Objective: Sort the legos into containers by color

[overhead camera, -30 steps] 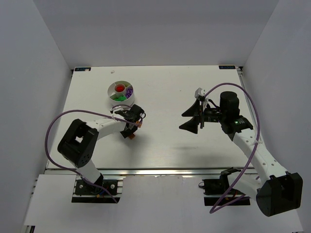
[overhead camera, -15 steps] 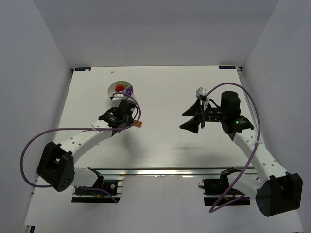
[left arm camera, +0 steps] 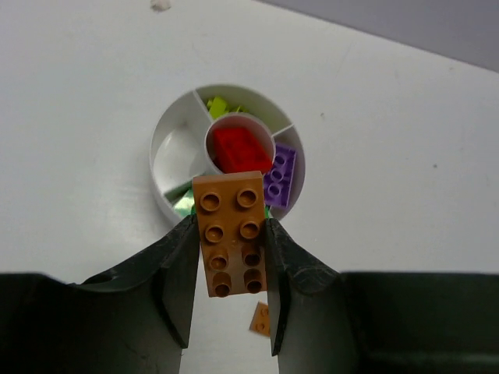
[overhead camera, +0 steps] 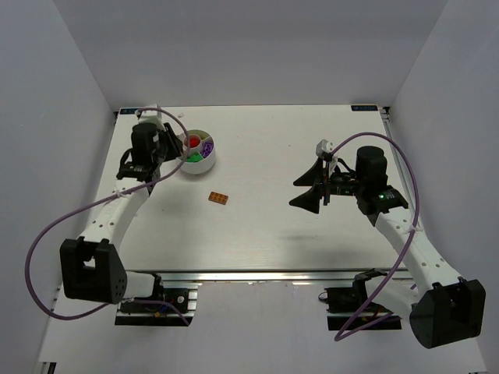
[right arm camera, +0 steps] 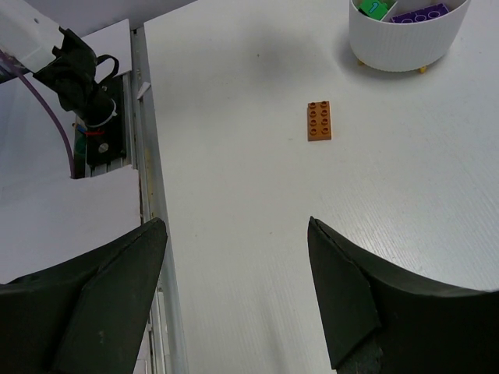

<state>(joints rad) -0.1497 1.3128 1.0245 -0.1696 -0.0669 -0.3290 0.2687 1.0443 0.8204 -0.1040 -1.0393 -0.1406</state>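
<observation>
Fingers on your left (left arm camera: 178, 273) now hold an orange plate (left arm camera: 231, 234) over the divided dish (left arm camera: 175, 160); right fingers (right arm camera: 343, 312) gape empty; release it.

Arm links (overhead camera: 117, 214): white shells.
Joint housings (overhead camera: 92, 269): black, blocky.
Cables (overhead camera: 28, 269): purple, one looping beside each arm.
Fingers (right arm camera: 117, 288): black, broad, wedge-shaped.
Status light (overhead camera: 380, 196): small, green, right of frame.

glossy plastic orange plate (left arm camera: 231, 243), matt white table (overhead camera: 312, 234) (faintly grained)

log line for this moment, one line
left gripper: shut on orange plate, at dish | right gripper: open, empty | second orange plate: on table
</observation>
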